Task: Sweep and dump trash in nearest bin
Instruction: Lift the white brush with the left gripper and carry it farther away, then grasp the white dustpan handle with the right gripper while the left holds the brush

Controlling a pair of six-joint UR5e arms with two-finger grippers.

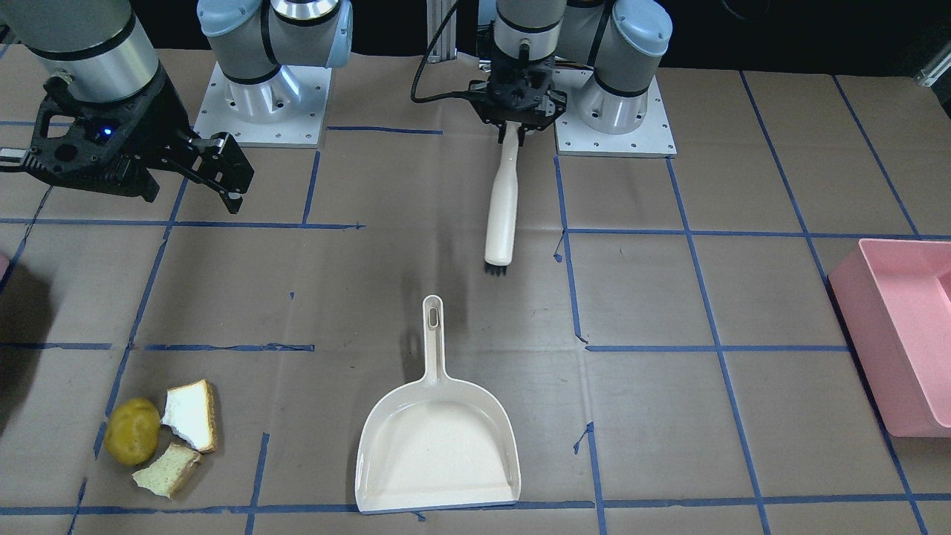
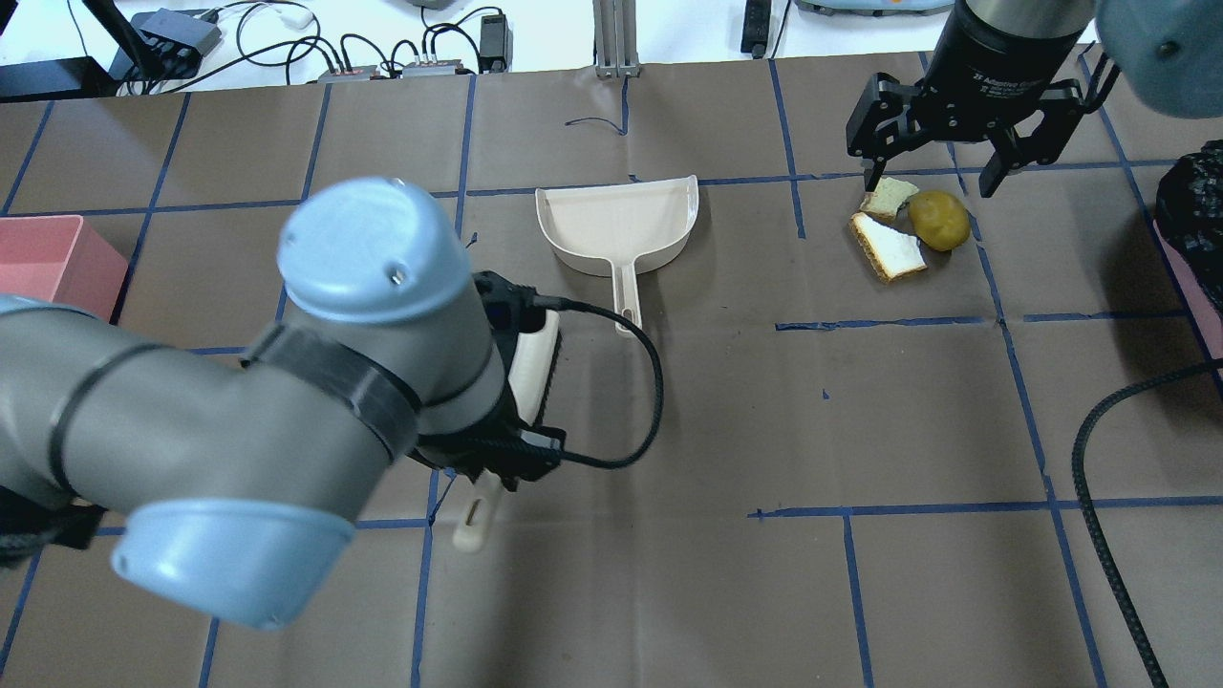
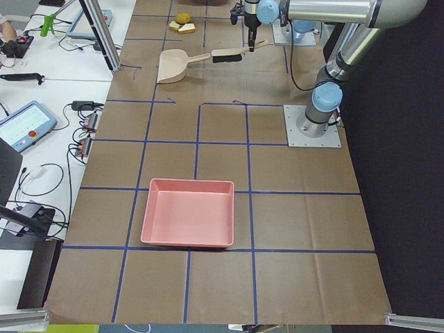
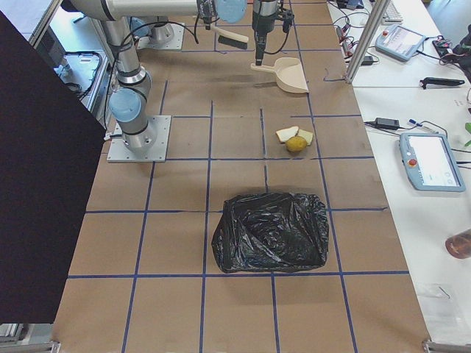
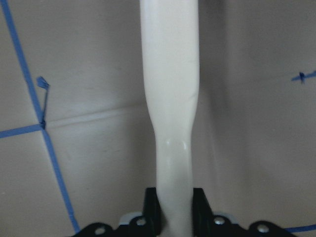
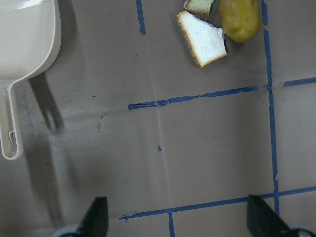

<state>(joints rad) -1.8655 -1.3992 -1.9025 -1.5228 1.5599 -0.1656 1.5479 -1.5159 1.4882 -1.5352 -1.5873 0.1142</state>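
Trash (image 1: 165, 440) lower left — one potato (image 1: 132, 431), two bread pieces (image 1: 192, 414). One dustpan (image 1: 437, 446) centre. Left gripper (image 1: 513, 132) clamps brush (image 1: 503, 204) — right gripper (image 1: 223, 178) spread wide, empty.

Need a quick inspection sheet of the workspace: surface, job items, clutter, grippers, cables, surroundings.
Surface: brown paper-covered table with a blue tape grid.
Job items: potato and two bread pieces lie grouped; dustpan lies empty; brush is held; black-bagged bin and pink tub stand at opposite table ends.
Clutter: nothing seen.
Grippers: left gripper shut on the brush handle; right gripper open, empty, above the table.
Cables: black cable loops off the left wrist.
Surroundings: benches with pendants, wiring.
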